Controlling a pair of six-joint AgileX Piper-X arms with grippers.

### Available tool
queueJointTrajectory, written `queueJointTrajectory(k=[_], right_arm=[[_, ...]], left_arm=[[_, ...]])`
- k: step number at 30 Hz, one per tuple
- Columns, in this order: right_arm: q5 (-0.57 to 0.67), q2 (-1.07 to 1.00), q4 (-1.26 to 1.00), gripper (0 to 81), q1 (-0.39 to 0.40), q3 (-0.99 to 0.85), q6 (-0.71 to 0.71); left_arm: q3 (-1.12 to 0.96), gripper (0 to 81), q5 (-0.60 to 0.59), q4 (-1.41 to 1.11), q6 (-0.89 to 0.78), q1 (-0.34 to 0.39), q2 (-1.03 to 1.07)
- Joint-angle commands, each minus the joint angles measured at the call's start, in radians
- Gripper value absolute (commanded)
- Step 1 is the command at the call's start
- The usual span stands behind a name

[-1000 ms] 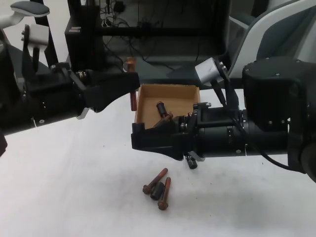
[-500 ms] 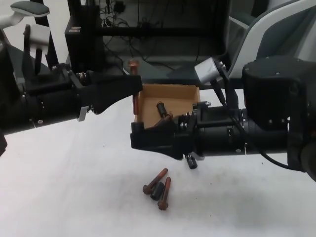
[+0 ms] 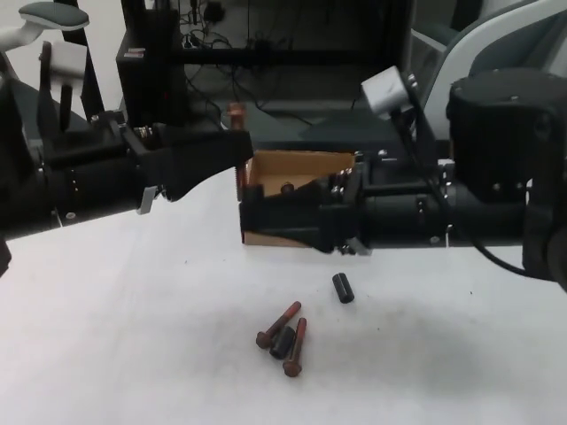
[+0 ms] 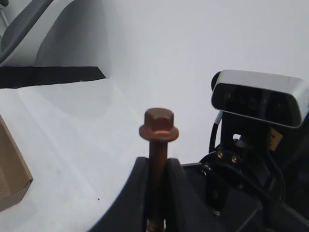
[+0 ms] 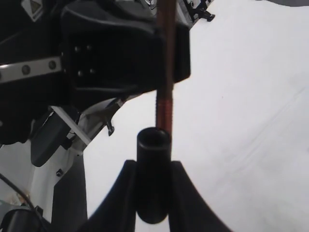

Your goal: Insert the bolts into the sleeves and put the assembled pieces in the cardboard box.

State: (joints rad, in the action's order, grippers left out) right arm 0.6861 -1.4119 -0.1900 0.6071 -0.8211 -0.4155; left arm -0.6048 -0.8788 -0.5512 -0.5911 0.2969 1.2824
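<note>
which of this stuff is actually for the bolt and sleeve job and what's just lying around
For the job:
- bolt in the left gripper
- sleeve in the right gripper
- cardboard box
- loose sleeve, two bolts and another sleeve on the bench

Just about:
- black stand behind the bench
- cables behind the bench

cardboard box (image 3: 301, 165) part hidden, bolt (image 4: 158, 154) shank cut off

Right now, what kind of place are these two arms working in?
Probably a robotics lab or test workshop: a white bench with loose bolts and a sleeve near a cardboard box, and behind it a black equipment rack with tangled cables.
</note>
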Motion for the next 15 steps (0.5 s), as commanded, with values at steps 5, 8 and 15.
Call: queueJointTrajectory(k=[5,8,15], right_arm=[[0.015,0.002,0.096,0.4,0.002,-0.008,0.043],[0.015,0.002,0.097,0.4,0.014,-0.008,0.041],[0.015,0.002,0.097,0.4,0.022,-0.008,0.041]], left_arm=[[-0.01,1.7,-0.028,-0.023,0.016,0.004,-0.005],[-0.01,1.7,-0.023,-0.023,0.016,0.004,-0.005],[-0.01,1.7,-0.02,-0.023,0.016,0.004,-0.005]])
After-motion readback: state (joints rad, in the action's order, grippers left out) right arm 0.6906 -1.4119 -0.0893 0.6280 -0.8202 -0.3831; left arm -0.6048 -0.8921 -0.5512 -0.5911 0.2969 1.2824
